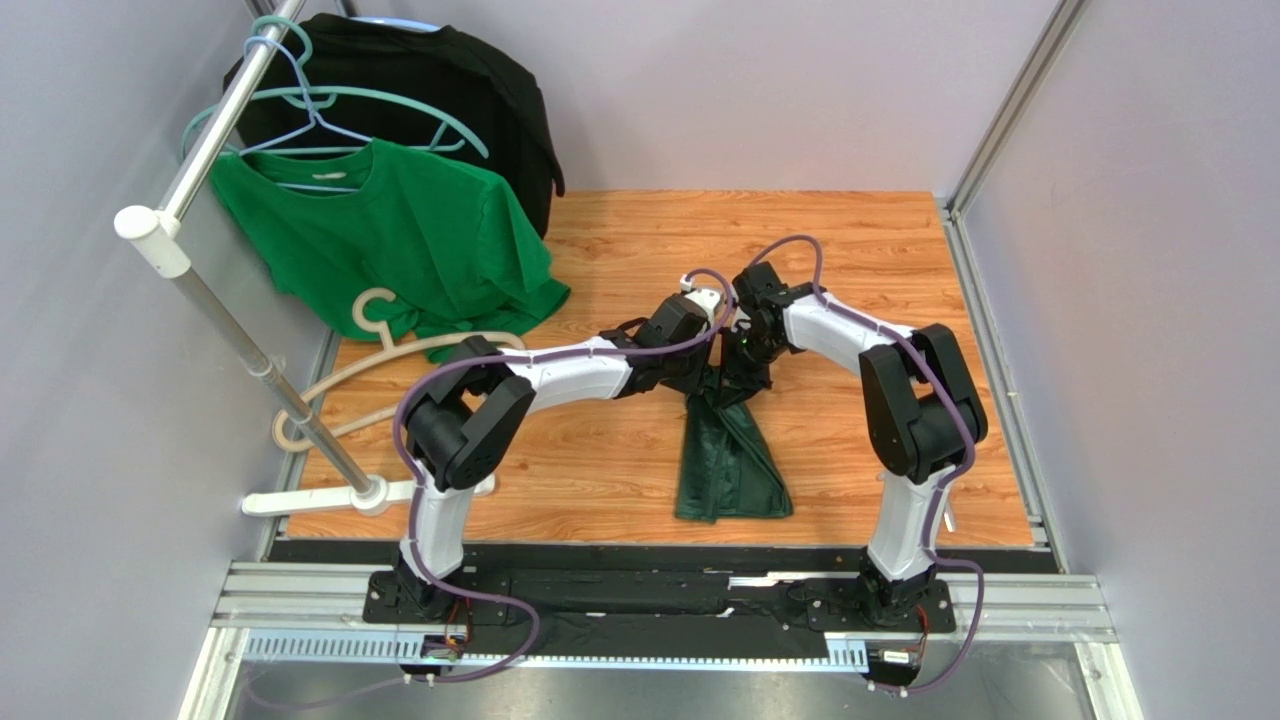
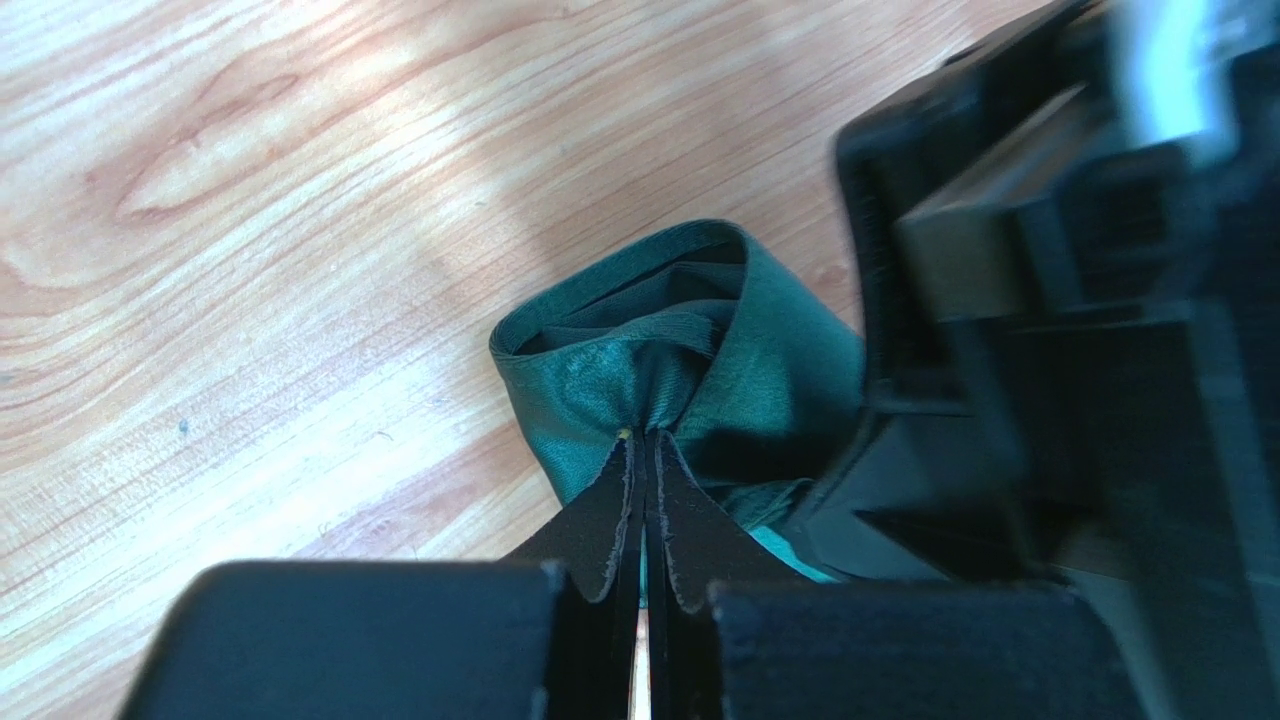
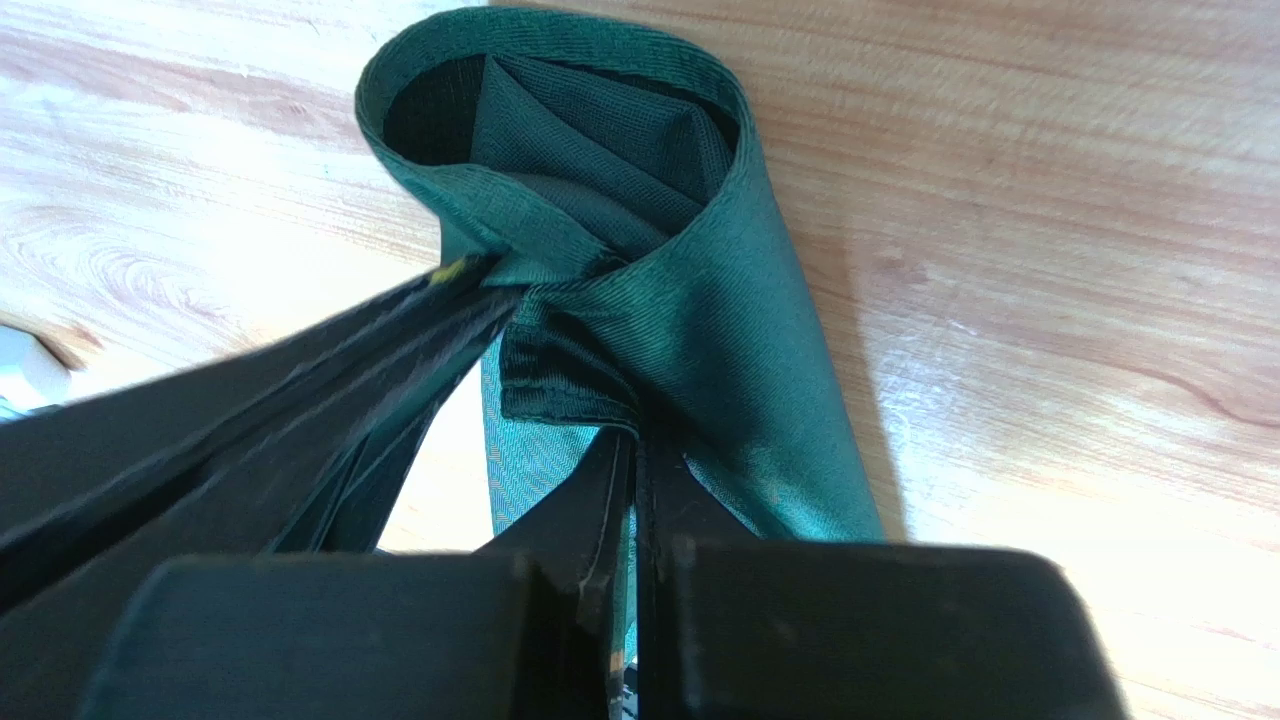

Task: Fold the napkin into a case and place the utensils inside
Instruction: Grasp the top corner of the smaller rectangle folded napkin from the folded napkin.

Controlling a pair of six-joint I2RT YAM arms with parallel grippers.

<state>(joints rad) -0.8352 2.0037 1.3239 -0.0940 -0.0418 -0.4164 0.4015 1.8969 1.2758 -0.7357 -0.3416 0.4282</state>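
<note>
The dark forest-green napkin (image 1: 732, 458) hangs bunched from both grippers over the middle of the wooden table, its lower end lying on the boards. My left gripper (image 1: 709, 348) is shut on its top edge; in the left wrist view the cloth (image 2: 706, 383) is pinched between the fingertips (image 2: 643, 443). My right gripper (image 1: 747, 357) is shut on the same top edge right beside it; the right wrist view shows the napkin (image 3: 706, 330) looped open above the fingers (image 3: 633, 450). A utensil is partly in view behind my right arm, at the table's front right.
A brighter green T-shirt (image 1: 398, 240) and a black garment (image 1: 436, 90) hang on hangers from a metal rack (image 1: 226, 323) at the back left. A beige hanger (image 1: 376, 353) lies below. Grey walls enclose the table (image 1: 872, 255).
</note>
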